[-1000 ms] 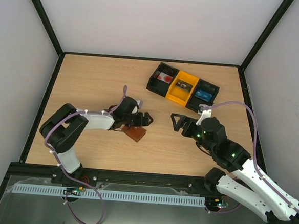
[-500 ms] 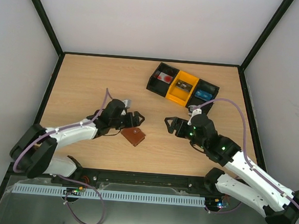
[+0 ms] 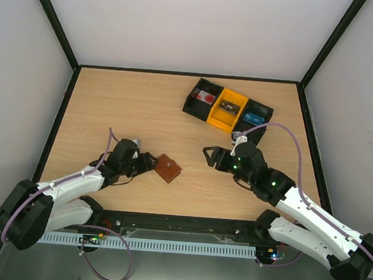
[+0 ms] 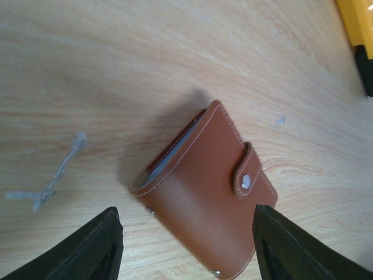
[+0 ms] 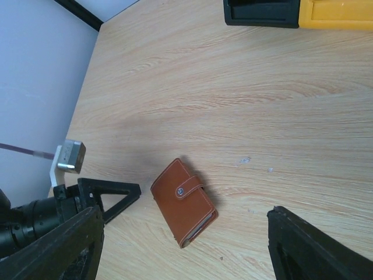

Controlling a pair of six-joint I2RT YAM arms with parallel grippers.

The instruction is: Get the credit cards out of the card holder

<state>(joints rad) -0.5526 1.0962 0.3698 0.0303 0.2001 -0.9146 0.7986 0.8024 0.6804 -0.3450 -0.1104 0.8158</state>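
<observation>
Card holder point(image 3: 168, 169) lies snapped shut on table point(image 3: 125, 103), just 6 o'clock of centre. Left gripper point(image 3: 149, 163) at its 9 o'clock, right gripper point(image 3: 209, 158) at its 3 o'clock. Both spread wide, empty, not touching it.

- I found a robotics test cell: white panels point(image 3: 201, 25) in black framing point(image 3: 54, 20) enclosed the wooden table point(image 3: 125, 103).
- I noted the left arm point(image 3: 75, 182) and right arm point(image 3: 309, 213) bolted to a front rail point(image 3: 180, 224).

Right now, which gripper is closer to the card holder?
Left. The left gripper is beside the card holder, not touching; the right gripper stands farther off on its other side.
</observation>
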